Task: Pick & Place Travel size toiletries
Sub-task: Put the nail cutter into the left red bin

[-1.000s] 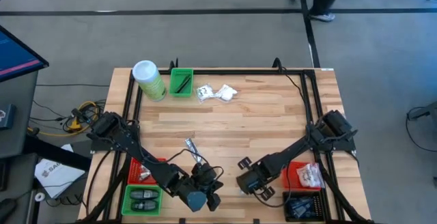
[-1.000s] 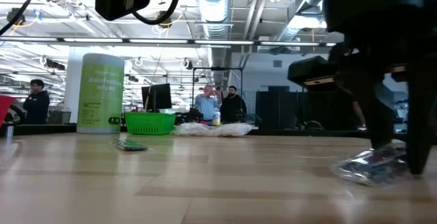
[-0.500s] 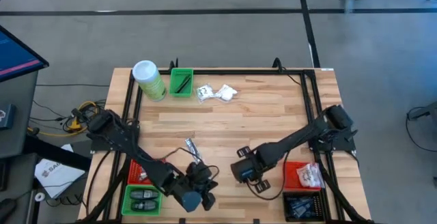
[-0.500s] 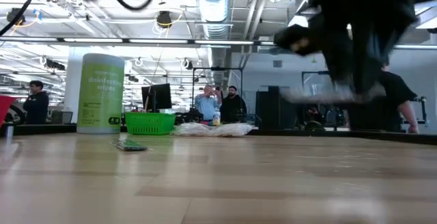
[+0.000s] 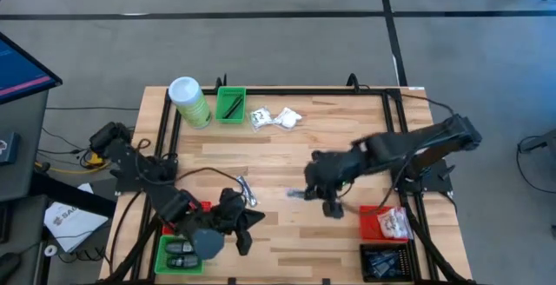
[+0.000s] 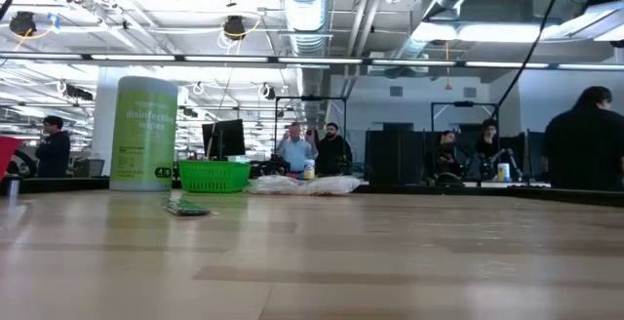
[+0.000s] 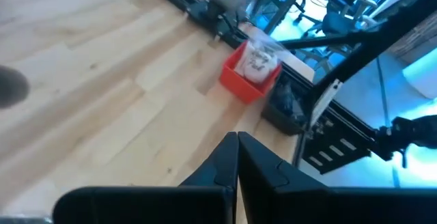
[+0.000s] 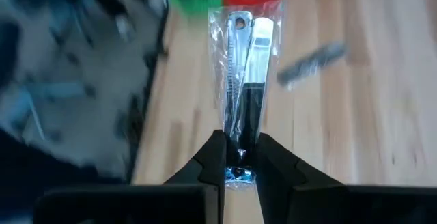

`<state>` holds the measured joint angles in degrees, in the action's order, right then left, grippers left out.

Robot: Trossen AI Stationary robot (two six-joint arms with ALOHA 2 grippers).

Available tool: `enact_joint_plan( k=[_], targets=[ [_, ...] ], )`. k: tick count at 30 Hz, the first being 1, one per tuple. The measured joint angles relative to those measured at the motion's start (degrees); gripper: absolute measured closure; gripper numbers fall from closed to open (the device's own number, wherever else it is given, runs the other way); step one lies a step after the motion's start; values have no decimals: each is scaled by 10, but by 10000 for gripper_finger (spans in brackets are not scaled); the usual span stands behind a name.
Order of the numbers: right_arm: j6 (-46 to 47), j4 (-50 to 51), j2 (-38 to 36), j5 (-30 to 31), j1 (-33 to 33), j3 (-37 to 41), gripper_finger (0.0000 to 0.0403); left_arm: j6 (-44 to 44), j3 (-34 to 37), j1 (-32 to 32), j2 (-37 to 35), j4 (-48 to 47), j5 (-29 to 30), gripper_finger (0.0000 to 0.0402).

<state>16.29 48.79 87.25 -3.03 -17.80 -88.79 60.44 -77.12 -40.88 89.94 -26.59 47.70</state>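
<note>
The right gripper (image 8: 240, 157) hung above the middle of the table (image 5: 347, 146), its fingers (image 8: 213, 157) pinched on a clear packet (image 8: 244, 60) holding a silvery tool. The left gripper (image 7: 237, 157) sat near the table's front left by the green bin (image 5: 180, 255), fingers pressed together, holding nothing.

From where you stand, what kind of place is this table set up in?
Probably a big open lab or industrial workspace. The low view shows exposed ceiling ducts, people standing at the back, and desks with monitors behind the wooden table.
</note>
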Motion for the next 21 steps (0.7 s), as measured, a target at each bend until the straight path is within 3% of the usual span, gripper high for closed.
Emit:
enact_joint_plan(
  k=[8, 15, 21],
  targets=[
    [80, -70, -60, 1, 18, -51, 361, -76, 1, 55, -1, 30, 1, 398],
    [100, -120, -86, -2, 33, -83, 361, -260, 1, 114, -7, 200, -1, 378],
    [74, -119, -92, -50, 66, -108, 361, -395, 1, 160, -42, 336, -8, 315]
  ],
)
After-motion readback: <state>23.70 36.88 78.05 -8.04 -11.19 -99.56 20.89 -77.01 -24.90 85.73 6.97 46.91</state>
